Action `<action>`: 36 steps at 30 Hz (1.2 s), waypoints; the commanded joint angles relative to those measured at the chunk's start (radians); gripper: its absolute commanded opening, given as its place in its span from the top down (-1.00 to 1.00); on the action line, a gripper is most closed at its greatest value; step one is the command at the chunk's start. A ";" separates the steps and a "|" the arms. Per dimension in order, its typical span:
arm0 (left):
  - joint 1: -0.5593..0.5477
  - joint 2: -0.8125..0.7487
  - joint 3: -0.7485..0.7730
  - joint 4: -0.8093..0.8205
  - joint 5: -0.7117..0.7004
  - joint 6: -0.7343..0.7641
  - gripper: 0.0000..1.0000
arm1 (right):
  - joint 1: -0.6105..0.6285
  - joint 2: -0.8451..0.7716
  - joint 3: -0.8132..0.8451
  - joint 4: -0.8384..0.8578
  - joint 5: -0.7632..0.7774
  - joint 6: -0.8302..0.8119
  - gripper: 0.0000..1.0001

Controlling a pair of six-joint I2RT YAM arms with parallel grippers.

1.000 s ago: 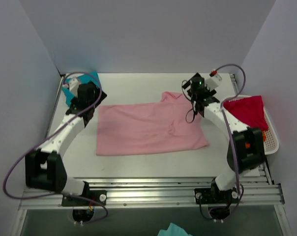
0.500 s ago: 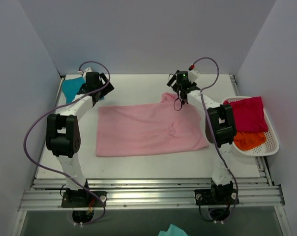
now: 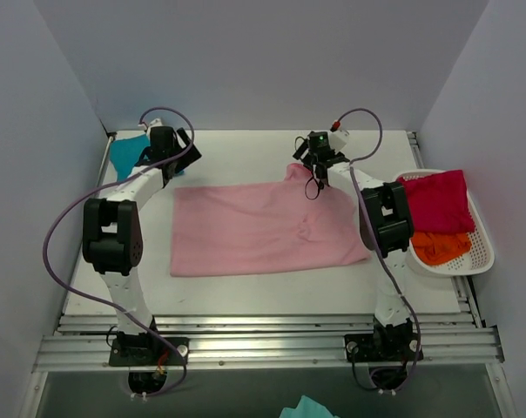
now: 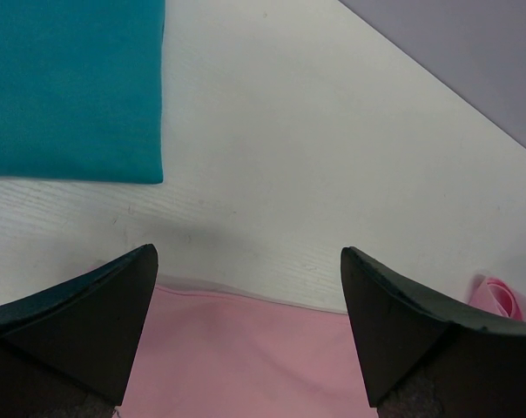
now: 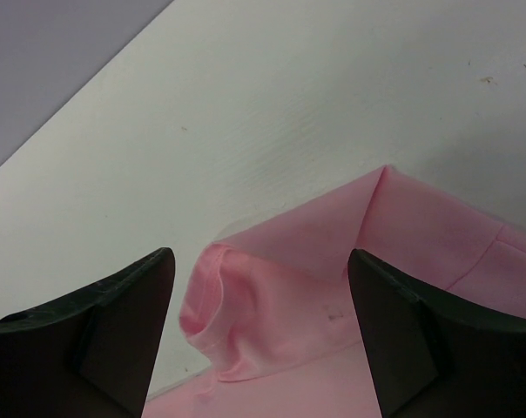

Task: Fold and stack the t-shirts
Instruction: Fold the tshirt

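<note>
The large light pink t-shirt (image 3: 263, 228) lies spread flat mid-table. My left gripper (image 3: 169, 171) hovers open over its far left corner; in the left wrist view the pink edge (image 4: 246, 357) lies between the fingers. My right gripper (image 3: 318, 171) hovers open over the bunched far right corner, whose curled pink fold (image 5: 246, 322) lies between the fingers. The folded teal-blue t-shirt (image 3: 124, 154) lies at the far left, also in the left wrist view (image 4: 71, 87). The magenta-red t-shirt (image 3: 437, 198) and the orange t-shirt (image 3: 437, 248) lie in the basket.
A white basket (image 3: 482, 252) stands at the table's right edge. Walls close in the table at the back and on both sides. A teal cloth scrap (image 3: 308, 407) shows below the front rail.
Both arms have stretched out to the far edge of the pink shirt. The left gripper came off the teal shirt; the right gripper moved left to the bunched corner.
</note>
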 commanded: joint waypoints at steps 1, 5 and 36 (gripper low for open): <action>0.010 0.018 0.035 0.059 0.030 0.017 -0.90 | -0.009 0.013 -0.015 0.016 0.025 0.017 -0.52; 0.010 0.021 0.037 0.063 0.036 0.017 -0.91 | -0.013 0.054 0.013 0.018 0.019 0.020 -0.51; 0.010 0.031 -0.001 0.015 -0.051 0.000 -1.00 | -0.045 0.164 0.094 0.056 -0.053 0.031 1.00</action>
